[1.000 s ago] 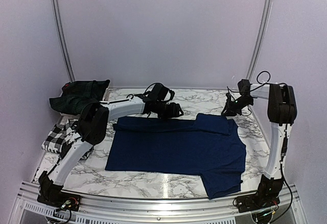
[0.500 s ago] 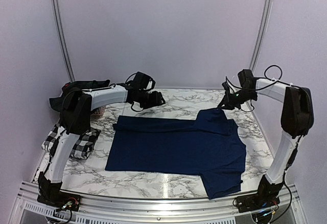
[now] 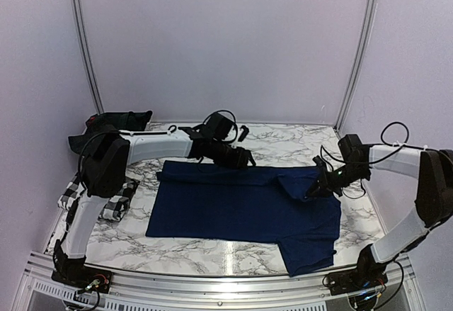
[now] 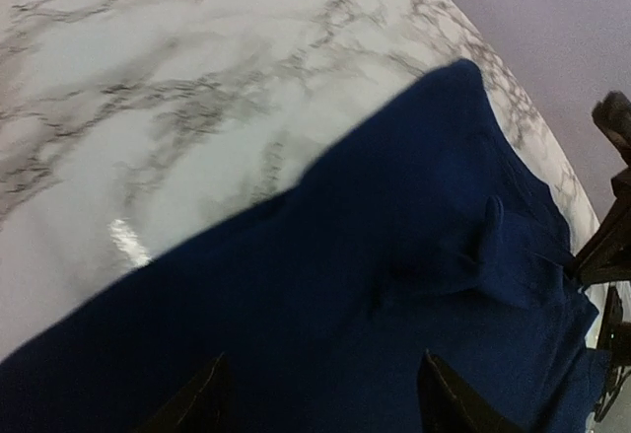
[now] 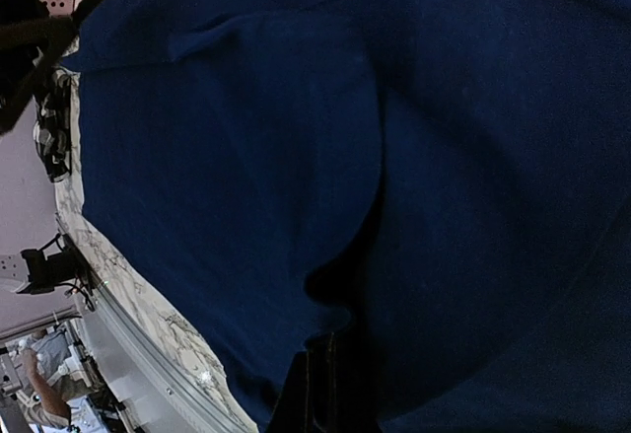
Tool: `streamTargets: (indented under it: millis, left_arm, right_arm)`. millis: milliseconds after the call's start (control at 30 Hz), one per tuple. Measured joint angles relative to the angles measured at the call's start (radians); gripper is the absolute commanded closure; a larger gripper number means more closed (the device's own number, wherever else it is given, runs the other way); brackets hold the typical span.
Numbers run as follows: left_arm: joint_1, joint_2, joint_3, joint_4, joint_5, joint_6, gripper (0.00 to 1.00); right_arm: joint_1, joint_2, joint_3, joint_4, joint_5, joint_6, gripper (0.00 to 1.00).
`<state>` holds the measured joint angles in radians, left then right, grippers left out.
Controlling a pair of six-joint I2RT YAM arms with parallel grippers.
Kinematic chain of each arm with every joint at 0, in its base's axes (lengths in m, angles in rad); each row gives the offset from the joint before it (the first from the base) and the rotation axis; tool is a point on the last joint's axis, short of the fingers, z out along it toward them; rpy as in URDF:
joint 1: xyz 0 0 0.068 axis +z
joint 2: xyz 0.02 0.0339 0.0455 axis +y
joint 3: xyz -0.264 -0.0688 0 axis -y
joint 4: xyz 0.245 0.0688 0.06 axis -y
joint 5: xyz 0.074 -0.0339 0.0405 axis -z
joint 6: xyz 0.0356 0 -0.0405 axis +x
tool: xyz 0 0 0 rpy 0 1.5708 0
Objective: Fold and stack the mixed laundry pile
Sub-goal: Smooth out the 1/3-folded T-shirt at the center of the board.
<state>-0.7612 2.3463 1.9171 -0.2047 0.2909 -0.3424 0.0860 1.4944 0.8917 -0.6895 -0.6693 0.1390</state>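
Note:
A plain navy blue T-shirt [image 3: 241, 208] lies spread flat on the marble table [image 3: 283, 139]. My right gripper [image 3: 316, 189] is shut on the shirt's far right sleeve and holds it folded inward over the body; in the right wrist view the closed fingers [image 5: 330, 379] pinch a fold of navy cloth [image 5: 246, 137]. Just above the shirt's far edge, my left gripper [image 3: 241, 158] hovers open, its two fingertips [image 4: 202, 403] wide apart over the navy cloth [image 4: 394, 285], holding nothing. The black-and-white check shirt [image 3: 113, 203] lies folded at the left. The green-and-navy plaid garment [image 3: 110, 128] is heaped at the back left.
A metal rail [image 3: 226, 283] runs along the near table edge between the two arm bases. Upright frame posts [image 3: 85, 49] stand at the back corners before lilac walls. Loose cables [image 3: 396, 130] loop above the right arm.
My right gripper has shut on the sleeve and drawn it from the back right corner forward over the shirt. My left gripper has swung right, back over the shirt's far edge.

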Motion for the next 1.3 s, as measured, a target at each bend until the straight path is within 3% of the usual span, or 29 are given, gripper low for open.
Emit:
streamTargets:
  millis: [300, 567, 867, 1133, 1267, 1300]
  left_arm:
    - [-0.233, 0.0, -0.039, 0.098, 0.017, 0.142, 0.33]
    - [-0.246, 0.018, -0.011, 0.149, -0.017, 0.296, 0.33]
    - [-0.29, 0.157, 0.171, 0.167, -0.065, 0.441, 0.37]
    - [-0.326, 0.266, 0.28, 0.17, -0.127, 0.488, 0.53]
    - [-0.327, 0.302, 0.306, 0.174, -0.148, 0.489, 0.71]
    - [-0.327, 0.305, 0.306, 0.172, -0.152, 0.491, 0.82]
  right_arm:
    - [0.0, -0.035, -0.131, 0.024, -0.014, 0.027, 1.0]
    - [0.0, -0.036, -0.138, 0.024, 0.044, 0.053, 1.0]
    - [0.0, -0.04, -0.138, 0.025, 0.087, 0.097, 1.0]
    - [0.0, -0.04, -0.138, 0.025, 0.093, 0.109, 1.0]
    - [0.0, -0.04, -0.138, 0.025, 0.093, 0.119, 1.0]
    - [0.0, -0.042, -0.138, 0.025, 0.093, 0.119, 1.0]
